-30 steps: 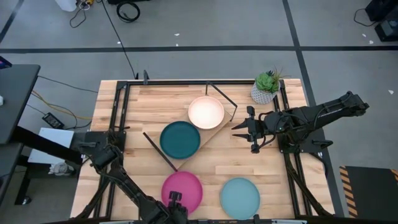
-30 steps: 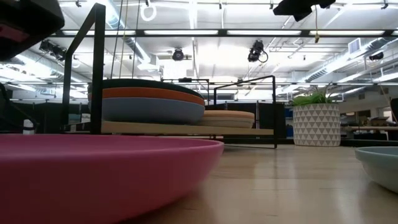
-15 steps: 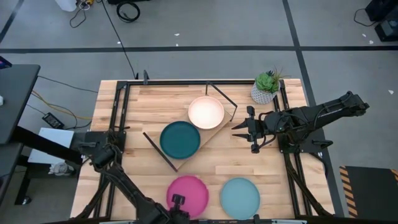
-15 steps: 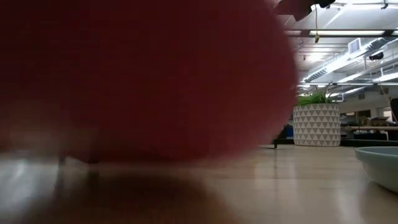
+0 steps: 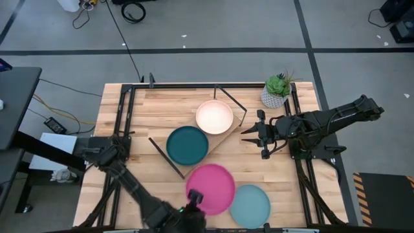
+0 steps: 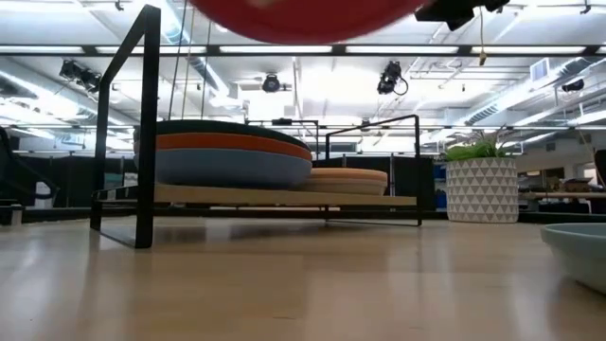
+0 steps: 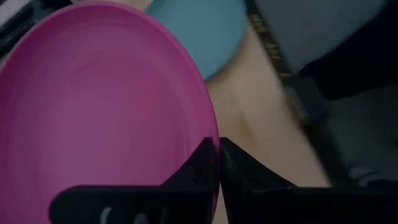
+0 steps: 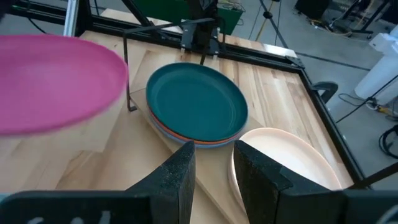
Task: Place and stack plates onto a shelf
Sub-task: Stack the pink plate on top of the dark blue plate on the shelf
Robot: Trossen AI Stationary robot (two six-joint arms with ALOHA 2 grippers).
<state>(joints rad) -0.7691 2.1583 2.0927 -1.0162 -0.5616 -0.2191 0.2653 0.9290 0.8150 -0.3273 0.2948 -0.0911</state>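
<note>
A magenta plate [image 5: 213,184] hangs above the table's near middle, with my left gripper [image 5: 194,197] shut on it. The low view shows its underside [image 6: 303,14] at the top of the picture. The shelf [image 5: 224,138] lies slantwise at mid-table and bears two stacks, one topped by a dark teal plate [image 5: 187,145], the other by a cream plate [image 5: 214,116]. A light blue plate [image 5: 252,207] rests flat on the table near the front edge. My right gripper [image 5: 249,133] waits open to the right of the shelf. My left gripper pinches the magenta plate's rim [image 7: 208,127] on the plate's near side between its two fingers, one on each face. The fingers [image 7: 245,171] come from the table's near side. The plate is lifted clear of the table, about level.
A small potted plant [image 5: 277,90] stands at the far right corner. Black frame rails run along the table's left and right edges. Bare wood lies between the shelf and the front edge, left of the light blue plate [image 7: 199,31].
The magenta plate lay flat near the table's front edge. It now hangs clear above the table, a little farther from that edge and to the right, closer to the shelf. My left gripper has gone up and the same way with it.
</note>
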